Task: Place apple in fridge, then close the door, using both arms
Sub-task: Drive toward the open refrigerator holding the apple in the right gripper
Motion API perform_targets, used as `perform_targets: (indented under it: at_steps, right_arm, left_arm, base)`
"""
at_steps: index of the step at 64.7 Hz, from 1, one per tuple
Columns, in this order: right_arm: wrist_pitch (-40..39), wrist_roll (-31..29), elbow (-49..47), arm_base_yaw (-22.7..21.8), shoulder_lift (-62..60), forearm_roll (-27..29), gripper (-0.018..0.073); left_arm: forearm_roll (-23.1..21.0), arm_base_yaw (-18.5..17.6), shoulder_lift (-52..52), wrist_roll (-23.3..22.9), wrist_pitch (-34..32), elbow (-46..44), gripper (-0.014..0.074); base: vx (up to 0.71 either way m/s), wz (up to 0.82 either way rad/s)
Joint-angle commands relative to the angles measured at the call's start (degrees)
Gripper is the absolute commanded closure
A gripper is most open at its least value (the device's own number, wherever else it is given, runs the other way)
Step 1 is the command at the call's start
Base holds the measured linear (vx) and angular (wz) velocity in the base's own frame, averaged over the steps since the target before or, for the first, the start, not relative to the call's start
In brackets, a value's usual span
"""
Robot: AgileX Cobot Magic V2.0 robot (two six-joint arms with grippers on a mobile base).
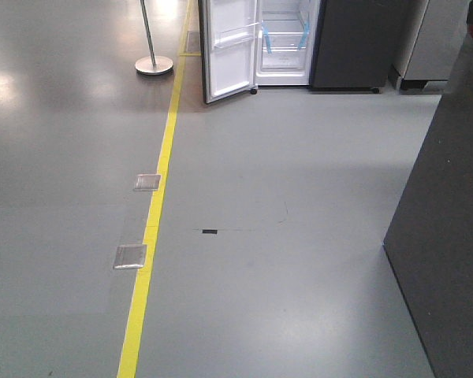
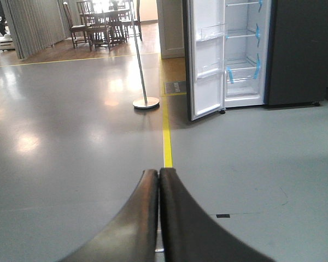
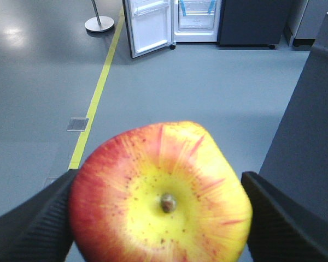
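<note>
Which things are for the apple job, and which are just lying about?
For the job: small round red-and-yellow apple; tall dark grey fridge; its open door, white inside.
Just lying about: silver metal pole stand; yellow tape floor line; two square shiny floor plates; brown wooden chairs.

The front view looks down over the grey floor (image 1: pixel 299 236) toward the distant open fridge (image 1: pixel 284 47). Both wrist views face that fridge too, from well back, sharing the yellow floor line (image 1: pixel 153 228) and door (image 1: pixel 230 47).
</note>
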Motion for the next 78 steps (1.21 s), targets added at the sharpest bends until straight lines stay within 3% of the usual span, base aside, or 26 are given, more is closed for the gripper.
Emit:
perform_targets:
  at_steps: [1,78]
  right_arm:
    - [-4.7,-0.2,-1.7,-0.1,-1.4,0.1,0.0374]
    - [-4.7,-0.2,-1.7,-0.1,-1.4,0.1,0.0374]
  left_arm:
    - [0.0,-0.2,-0.9,-0.6,-4.3,-1.0,0.0602]
    - [0.0,-0.2,-0.9,-0.6,-4.3,-1.0,0.0602]
  base:
    - [0.13,0.03]
    - [0.12,0.00]
